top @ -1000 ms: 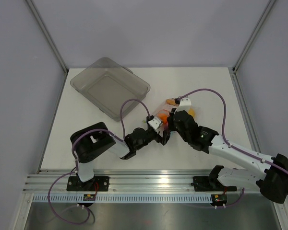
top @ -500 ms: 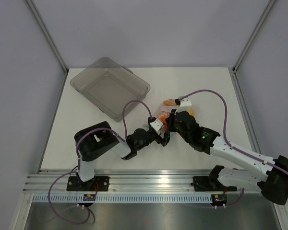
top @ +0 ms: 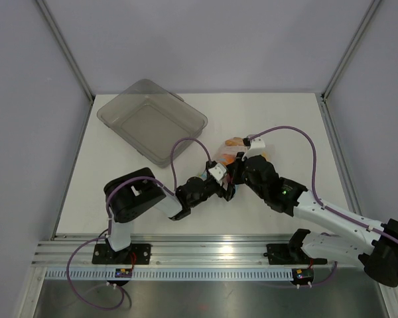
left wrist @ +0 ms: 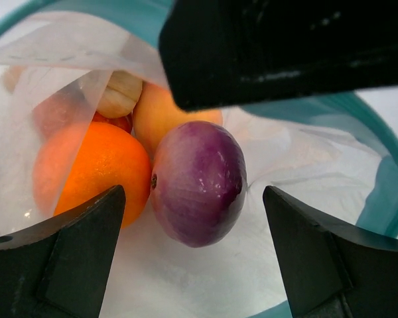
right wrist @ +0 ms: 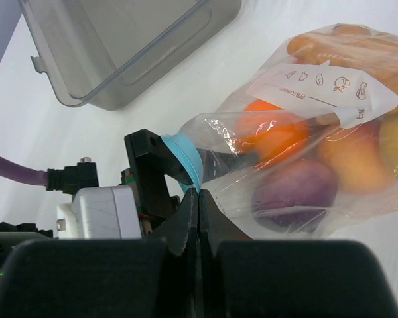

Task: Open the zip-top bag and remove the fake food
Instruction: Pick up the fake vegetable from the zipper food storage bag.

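Left wrist view, looking into the open mouth of the zip-top bag [left wrist: 305, 172]: the left gripper [left wrist: 192, 218] sits inside the ring of the teal zip strip [left wrist: 378, 152], its 2 fingers spread wide and holding nothing; the purple piece [left wrist: 199, 182] of the fake food lies straight ahead between them, its long axis running up the view, roughly in line with the reach; an orange ball [left wrist: 96, 172] touches it on the view's left, close to that side's finger; a peach [left wrist: 169, 109] and a beige piece [left wrist: 119, 93] sit deeper in.

Right wrist view: the right gripper [right wrist: 198, 199] is clamped tight on the bag's lip right at the strip, apparently keeping the mouth up; the bag stretches away from those fingers, lying on the white table [right wrist: 152, 126]; the grey tray [right wrist: 139, 46] stands apart beyond it.

Top view: both grippers meet mid-table and the bag runs from them toward the far edge; the left arm is the nearer for the pick, already inside the mouth; the coming move likely calls for a short push forward and a close across the purple piece's narrow width, with the orange ball crowding 1 finger.

Against the frame 1 second earlier, the right wrist has swung slightly toward the left gripper, with yellow-orange bits still showing beside it; the left gripper has barely shifted; the tray is unmoved.
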Controlling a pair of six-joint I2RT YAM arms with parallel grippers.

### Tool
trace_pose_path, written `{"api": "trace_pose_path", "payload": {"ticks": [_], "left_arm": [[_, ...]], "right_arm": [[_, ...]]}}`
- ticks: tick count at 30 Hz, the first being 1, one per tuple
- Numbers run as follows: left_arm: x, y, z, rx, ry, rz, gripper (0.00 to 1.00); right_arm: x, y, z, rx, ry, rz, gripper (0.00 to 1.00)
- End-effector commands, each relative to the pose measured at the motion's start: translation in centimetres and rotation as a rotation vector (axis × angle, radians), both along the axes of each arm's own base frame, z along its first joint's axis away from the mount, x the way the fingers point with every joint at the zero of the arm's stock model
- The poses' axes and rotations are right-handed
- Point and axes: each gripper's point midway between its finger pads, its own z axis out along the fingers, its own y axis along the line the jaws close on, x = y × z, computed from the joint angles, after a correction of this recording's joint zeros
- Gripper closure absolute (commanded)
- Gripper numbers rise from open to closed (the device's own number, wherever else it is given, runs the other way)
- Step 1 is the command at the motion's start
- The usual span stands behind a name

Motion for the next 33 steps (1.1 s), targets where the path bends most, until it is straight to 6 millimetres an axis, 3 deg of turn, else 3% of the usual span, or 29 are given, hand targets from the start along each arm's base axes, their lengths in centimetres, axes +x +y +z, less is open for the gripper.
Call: {"api": "trace_pose_path", "payload": {"ticks": [1, 4, 5, 9, 16, 21, 33], "left_arm": [[0.5, -1.5, 2.1, -0.044, -0.065, -0.010, 0.14], [0.9, -1.6, 1.3, -0.013, -0.045, 0.008, 0.25], [1.2, -1.6, 0.8, 0.010, -0.027, 0.023, 0.36], [2.1, -1.4, -0.3, 0.044, 0.018, 0.081, 0.49], [1.1, -2.0, 0.5, 0.008, 0.018, 0.022, 0.59], [0.0, -2.1, 2.2, -0.063, -0.008, -0.034, 0.63], [0.0, 0.2, 4.6, -0.197, 0.022, 0.038, 0.66]], "right_arm": [[-0.5, 1.5, 2.8, 0.121, -0.047, 0.051, 1.00], [-0.8, 1.8, 3.1, 0.141, -0.052, 0.072, 1.00], [-0.7, 1.8, 3.2, 0.145, -0.054, 0.072, 1.00], [-0.7, 1.7, 3.1, 0.139, -0.055, 0.069, 1.00], [0.0, 0.4, 2.5, 0.098, -0.055, -0.007, 1.00], [1.1, -1.0, 1.4, 0.025, -0.049, -0.098, 1.00], [3.6, -4.4, -0.5, 0.026, 0.003, -0.218, 1.00]]}}
